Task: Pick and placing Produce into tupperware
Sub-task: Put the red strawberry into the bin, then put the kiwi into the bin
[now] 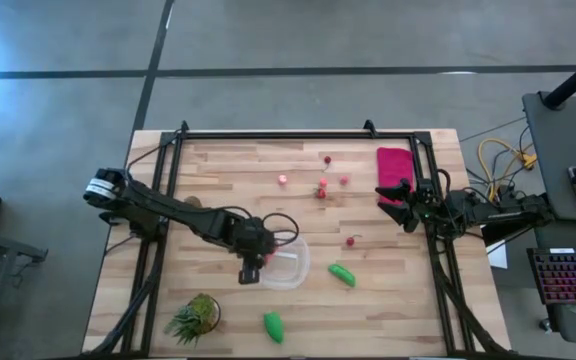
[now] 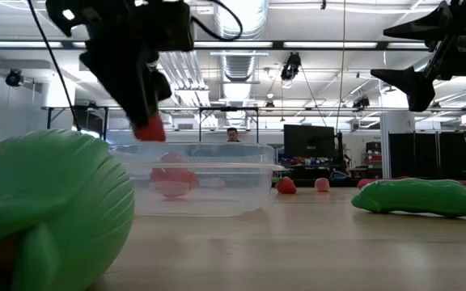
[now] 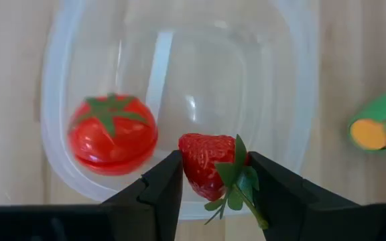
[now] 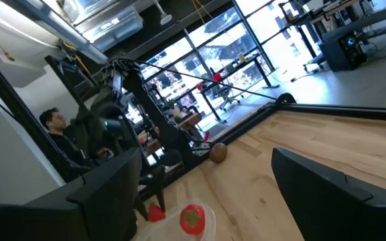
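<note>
Your left gripper point(image 3: 210, 181) is clamped on a strawberry point(image 3: 210, 171) and hangs just above the tupperware point(image 1: 293, 268), over the rim on the side nearest the spiky plant point(image 1: 196, 316). One tomato point(image 3: 112, 132) already lies inside the tupperware, so I judge you about a fifth of the way through, with the strawberry ready to drop as the second piece. Left outside are the green piece point(image 1: 342, 274) just beside the tupperware, another green piece point(image 1: 273, 326) nearer the table's front edge, a berry point(image 1: 351, 241) close by, and several small red berries point(image 1: 321, 187) farther back toward the red cloth point(image 1: 394, 165). Your right gripper point(image 1: 396, 192) waits well apart from the tupperware, beside that cloth, its fingers spread with nothing between them.
</note>
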Robot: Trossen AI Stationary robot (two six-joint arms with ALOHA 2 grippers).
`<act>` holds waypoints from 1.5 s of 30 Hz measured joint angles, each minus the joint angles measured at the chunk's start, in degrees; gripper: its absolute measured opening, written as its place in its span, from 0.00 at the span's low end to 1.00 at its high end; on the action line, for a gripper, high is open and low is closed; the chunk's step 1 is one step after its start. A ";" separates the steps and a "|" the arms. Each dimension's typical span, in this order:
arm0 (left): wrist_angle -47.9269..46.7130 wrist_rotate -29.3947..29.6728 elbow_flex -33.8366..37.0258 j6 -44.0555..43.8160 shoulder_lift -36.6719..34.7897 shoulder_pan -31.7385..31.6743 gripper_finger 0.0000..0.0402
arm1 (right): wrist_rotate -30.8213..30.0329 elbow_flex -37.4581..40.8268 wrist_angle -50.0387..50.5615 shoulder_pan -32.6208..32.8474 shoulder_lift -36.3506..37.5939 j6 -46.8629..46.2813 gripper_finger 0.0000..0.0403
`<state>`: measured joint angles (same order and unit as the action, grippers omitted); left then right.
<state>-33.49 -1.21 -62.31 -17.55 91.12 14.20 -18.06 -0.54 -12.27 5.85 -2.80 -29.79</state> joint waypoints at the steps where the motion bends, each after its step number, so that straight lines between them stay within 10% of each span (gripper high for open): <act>1: -0.04 0.09 0.03 -0.02 0.44 0.11 0.36 | -0.01 0.00 -0.01 0.00 -0.02 0.01 0.81; 15: -1.71 10.93 0.03 -1.58 -0.92 0.28 0.64 | -0.01 0.00 -0.01 0.00 0.01 0.01 0.81; 24: -33.69 13.02 -2.13 2.52 -10.54 0.66 0.65 | -0.01 0.00 0.01 0.02 0.01 0.01 0.81; 35: -55.00 12.83 -1.05 -48.20 -18.26 -17.48 0.65 | -0.01 0.00 -0.01 0.00 -0.01 0.01 0.81; 45: -47.67 14.64 3.54 -55.05 -17.64 -28.15 0.65 | 0.00 0.00 0.03 0.00 -0.03 0.01 0.81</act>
<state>-81.16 13.42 -58.77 -72.60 73.48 -13.95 -18.06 -0.54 -12.23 5.85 -2.83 -29.78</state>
